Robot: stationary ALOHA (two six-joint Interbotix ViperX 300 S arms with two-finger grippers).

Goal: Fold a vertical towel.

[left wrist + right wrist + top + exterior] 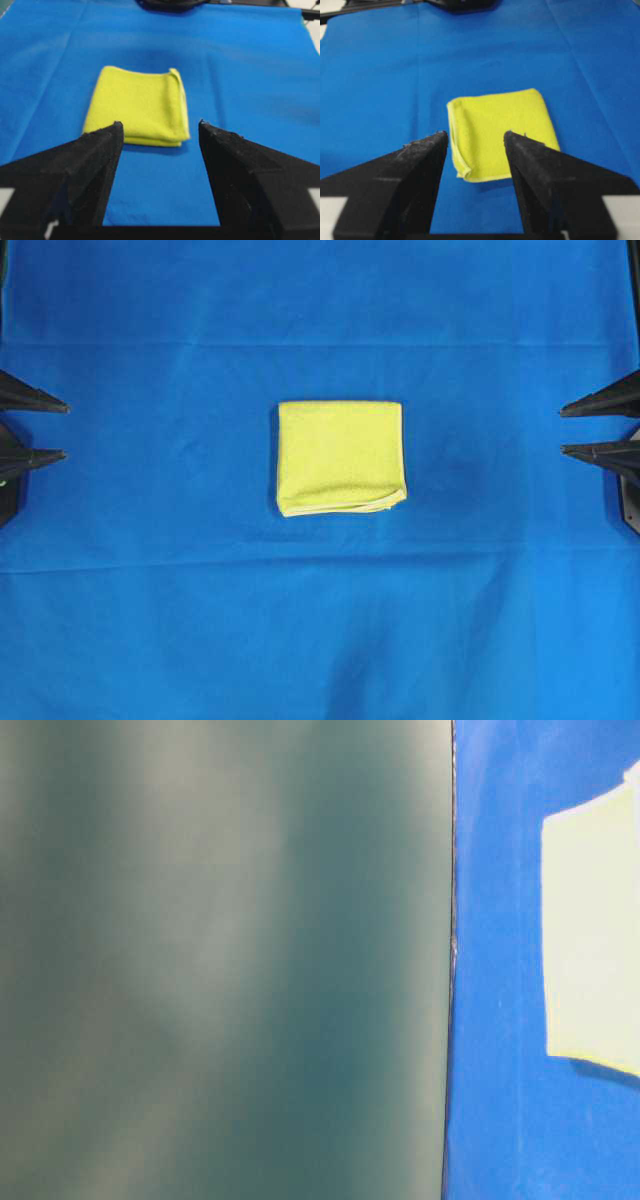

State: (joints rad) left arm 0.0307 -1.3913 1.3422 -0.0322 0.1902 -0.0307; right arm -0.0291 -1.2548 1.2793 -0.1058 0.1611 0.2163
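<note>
Black fingers (75, 175) of the left hand (159, 131) are filling the bottom of the left wrist view, standing spread with a wide gap of blue between them and gripping nothing. Beyond that gap the towel (137, 107) is lying flat, folded into a thick, roughly square bundle with its stacked layers showing along the near edge. From the other side, the right hand (476, 137) is likewise standing open, its two dark fingers (545, 175) framing the towel's near corner, where the paler hem is curling up slightly.

Seen from overhead, the towel (341, 457) is sitting near the middle of the large blue cloth (320, 640) that is covering the bench. One long side is looking smooth and rounded like a fold, while the opposite side is showing the hem and loose layers, with one corner lifting a little. Faint creases are running across the blue cloth. The left hand (62, 430) is sitting at the left edge of that view and the right hand (565, 430) at the right edge, both well apart from the towel and pointing toward it.

In the table-level view a blurred grey-green surface (220, 960) is blocking most of the frame, leaving only a strip of blue cloth and a pale part of the towel (595, 930).
</note>
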